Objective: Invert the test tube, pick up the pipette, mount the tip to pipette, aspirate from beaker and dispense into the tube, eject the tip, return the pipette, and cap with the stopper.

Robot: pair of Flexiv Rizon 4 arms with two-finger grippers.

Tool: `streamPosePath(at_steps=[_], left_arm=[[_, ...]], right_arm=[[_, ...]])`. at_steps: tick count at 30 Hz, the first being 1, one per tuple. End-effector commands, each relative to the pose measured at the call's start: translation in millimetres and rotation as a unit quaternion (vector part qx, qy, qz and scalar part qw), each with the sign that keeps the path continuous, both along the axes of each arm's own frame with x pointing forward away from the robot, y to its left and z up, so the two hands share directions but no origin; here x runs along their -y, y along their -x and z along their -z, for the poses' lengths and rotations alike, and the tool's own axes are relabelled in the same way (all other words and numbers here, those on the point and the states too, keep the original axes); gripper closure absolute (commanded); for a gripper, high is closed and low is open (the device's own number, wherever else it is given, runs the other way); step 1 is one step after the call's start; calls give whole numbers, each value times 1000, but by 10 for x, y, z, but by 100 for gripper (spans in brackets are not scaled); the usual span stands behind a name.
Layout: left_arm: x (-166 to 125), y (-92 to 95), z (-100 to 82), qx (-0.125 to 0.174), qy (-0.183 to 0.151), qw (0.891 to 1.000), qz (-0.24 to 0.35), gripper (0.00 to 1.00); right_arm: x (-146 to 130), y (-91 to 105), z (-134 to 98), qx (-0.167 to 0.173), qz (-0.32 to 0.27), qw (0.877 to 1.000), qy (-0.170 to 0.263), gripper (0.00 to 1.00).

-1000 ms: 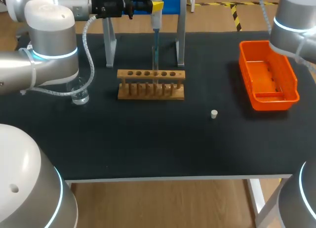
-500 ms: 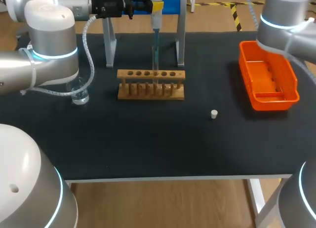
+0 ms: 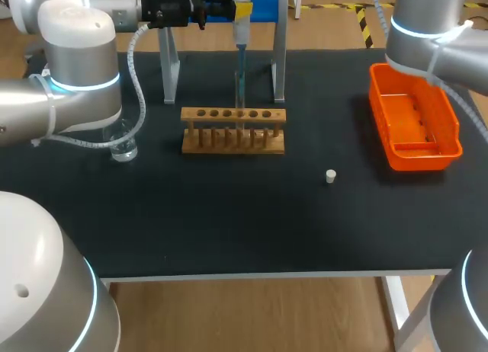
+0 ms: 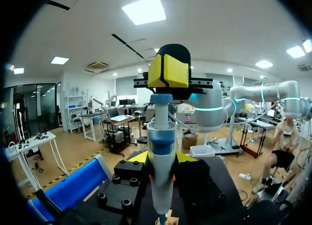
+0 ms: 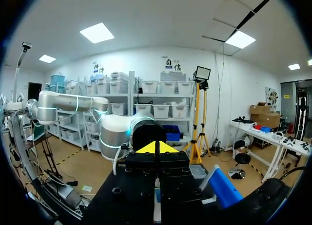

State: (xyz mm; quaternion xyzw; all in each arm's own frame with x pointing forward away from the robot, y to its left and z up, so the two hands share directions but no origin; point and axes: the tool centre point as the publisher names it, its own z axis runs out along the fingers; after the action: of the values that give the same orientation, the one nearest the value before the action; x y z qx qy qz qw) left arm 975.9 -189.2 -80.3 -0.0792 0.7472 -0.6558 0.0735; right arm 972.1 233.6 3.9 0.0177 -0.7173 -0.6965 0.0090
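My left gripper (image 3: pixel 235 8) is at the back of the table, shut on the pipette (image 3: pixel 241 32), which hangs upright over the wooden tube rack (image 3: pixel 233 129). The pipette's blue tip (image 3: pixel 240 85) reaches down to a middle hole of the rack; the tube there is hard to make out. In the left wrist view the pipette (image 4: pixel 161 152) stands between the yellow fingertips (image 4: pixel 138 158). The small white stopper (image 3: pixel 330 176) lies on the mat right of the rack. A glass beaker (image 3: pixel 122 145) stands left of it. My right gripper (image 5: pixel 156 148) is shut on nothing.
An orange tray (image 3: pixel 450 127) sits at the right side of the table, under my right arm (image 3: pixel 427 32). A metal stand (image 3: pixel 280 55) with a blue bar rises behind the rack. My left arm (image 3: pixel 76 70) hangs over the beaker's side of the mat.
My right arm has swung left above the orange tray. The left arm and the pipette have kept still.
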Motion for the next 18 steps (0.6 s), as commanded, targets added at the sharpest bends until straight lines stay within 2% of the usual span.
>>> streamPosePath(at_steps=[1, 18], left_arm=[[11, -1, 3, 1, 1, 1000, -2, 100], [11, -1, 3, 1, 1, 1000, -2, 100]], right_arm=[[-26, -43, -5, 0, -3, 1000, 2, 100], [-110, -73, 83, -8, -9, 1000, 9, 100]])
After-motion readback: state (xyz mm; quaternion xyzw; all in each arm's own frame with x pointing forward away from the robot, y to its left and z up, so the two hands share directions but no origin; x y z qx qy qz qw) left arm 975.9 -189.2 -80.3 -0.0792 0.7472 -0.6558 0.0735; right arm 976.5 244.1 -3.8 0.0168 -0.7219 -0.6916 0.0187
